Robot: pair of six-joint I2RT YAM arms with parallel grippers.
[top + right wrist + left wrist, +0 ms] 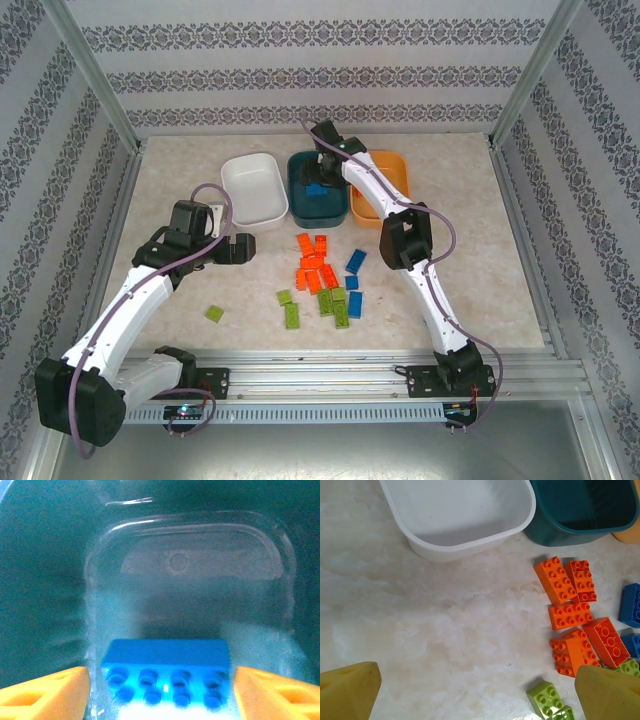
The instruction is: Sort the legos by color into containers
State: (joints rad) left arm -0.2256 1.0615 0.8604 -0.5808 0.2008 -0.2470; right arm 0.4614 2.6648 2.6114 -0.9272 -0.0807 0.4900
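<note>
From above, the right gripper point(322, 178) hangs over the dark teal bowl point(300, 207). Most legos point(322, 280) still litter the table's point(460, 260) middle (sorting is barely begun).

Left wrist: the left gripper point(480, 692) gapes, holding nothing, and the white bowl point(465, 545) is empty.

Right wrist: spread fingers point(45, 695) flank one loose blue brick point(167, 660) on the bowl's floor.

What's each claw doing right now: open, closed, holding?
Left claw: open, holding nothing.
Right claw: open, either side of a blue lego lying in the teal bowl.
</note>
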